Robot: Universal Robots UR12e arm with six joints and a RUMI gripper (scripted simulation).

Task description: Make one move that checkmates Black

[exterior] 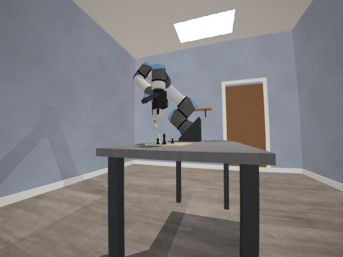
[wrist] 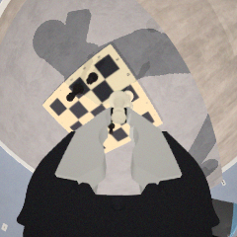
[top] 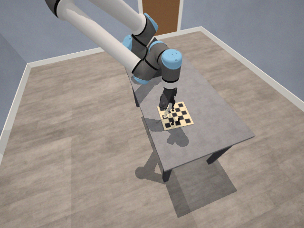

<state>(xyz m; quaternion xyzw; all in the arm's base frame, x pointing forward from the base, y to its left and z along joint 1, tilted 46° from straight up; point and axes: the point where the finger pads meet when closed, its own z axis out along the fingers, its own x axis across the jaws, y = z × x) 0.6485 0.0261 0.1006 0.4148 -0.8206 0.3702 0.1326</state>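
A small chessboard (top: 175,115) lies on the grey table (top: 189,112). My gripper (exterior: 155,119) is shut on a tall white piece (exterior: 155,122) and holds it upright well above the board, over its left part. The wrist view shows the held piece (wrist: 118,106) between the pale fingers. On the board stand another white piece (exterior: 159,137), a tall black piece (exterior: 164,138) and two small black pieces (exterior: 157,141) (exterior: 172,141). The wrist view shows two black pieces (wrist: 76,89) (wrist: 91,78) at the board's far side and a small black one (wrist: 112,127) just under the fingers.
The arm's base (exterior: 191,131) stands at the table's far end, behind the board. The table's left edge (top: 147,122) runs close to the board. A brown door (exterior: 245,119) is in the back wall.
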